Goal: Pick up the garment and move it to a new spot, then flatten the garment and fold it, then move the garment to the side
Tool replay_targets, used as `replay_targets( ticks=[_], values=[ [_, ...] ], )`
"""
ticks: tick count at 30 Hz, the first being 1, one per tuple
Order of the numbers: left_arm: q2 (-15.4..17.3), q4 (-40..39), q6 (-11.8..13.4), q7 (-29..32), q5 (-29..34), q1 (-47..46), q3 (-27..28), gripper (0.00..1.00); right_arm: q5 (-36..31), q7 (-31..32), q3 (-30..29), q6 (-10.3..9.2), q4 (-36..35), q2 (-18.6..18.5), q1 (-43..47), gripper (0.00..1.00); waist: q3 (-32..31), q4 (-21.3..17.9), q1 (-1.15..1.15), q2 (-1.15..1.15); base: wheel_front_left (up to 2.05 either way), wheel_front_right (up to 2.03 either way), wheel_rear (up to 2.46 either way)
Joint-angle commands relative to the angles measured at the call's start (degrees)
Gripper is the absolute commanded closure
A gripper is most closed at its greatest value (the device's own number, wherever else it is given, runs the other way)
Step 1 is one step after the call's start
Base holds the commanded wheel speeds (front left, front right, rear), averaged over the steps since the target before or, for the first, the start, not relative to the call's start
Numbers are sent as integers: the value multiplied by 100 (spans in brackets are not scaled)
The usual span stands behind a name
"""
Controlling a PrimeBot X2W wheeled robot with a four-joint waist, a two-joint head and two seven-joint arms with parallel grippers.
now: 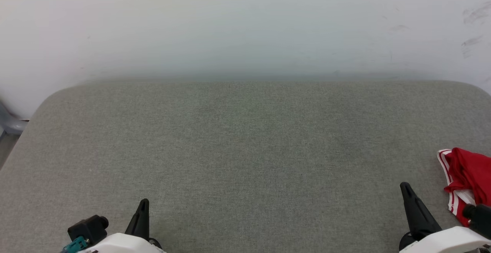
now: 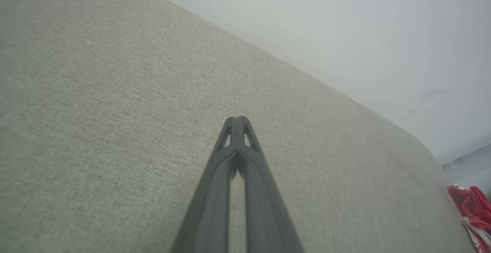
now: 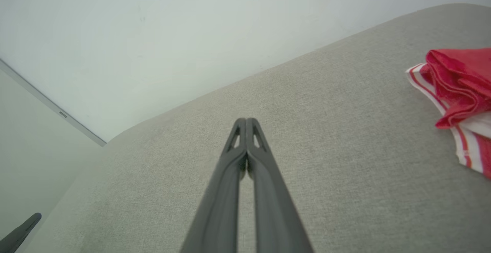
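Garment (image 1: 470, 172): red, white-striped trim, bunched at right edge of tabletop (image 1: 245, 149). Left gripper (image 1: 143, 204): closed, empty. Right gripper (image 1: 405, 187): closed, empty, near garment.

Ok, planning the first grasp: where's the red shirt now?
In the head view, the garment lies bunched at the right edge of the grey surface, just beside the right gripper.

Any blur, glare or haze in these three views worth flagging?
Head view: soft even light, no glare; the table edge melts hazily into the wall. Left wrist view: the shirt at the lower right corner looks soft. Right wrist view: the shirt's stripes are crisp; the right gripper casts no clear shadow.
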Motion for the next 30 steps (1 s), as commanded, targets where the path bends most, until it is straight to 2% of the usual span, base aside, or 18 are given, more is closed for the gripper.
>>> replay_targets(
  ticks=[1,30],
  values=[
    [-12,-88,-41,48,-189,-186,80,100,233,11,-2,0,-21,-40,-173,100,3,-1,0,0,0,0,0],
    [-269,-101,-322,624,-2200,-442,573,100,2577,91,-29,0,570,-57,-653,100,81,-23,0,0,0,0,0]
  ],
)
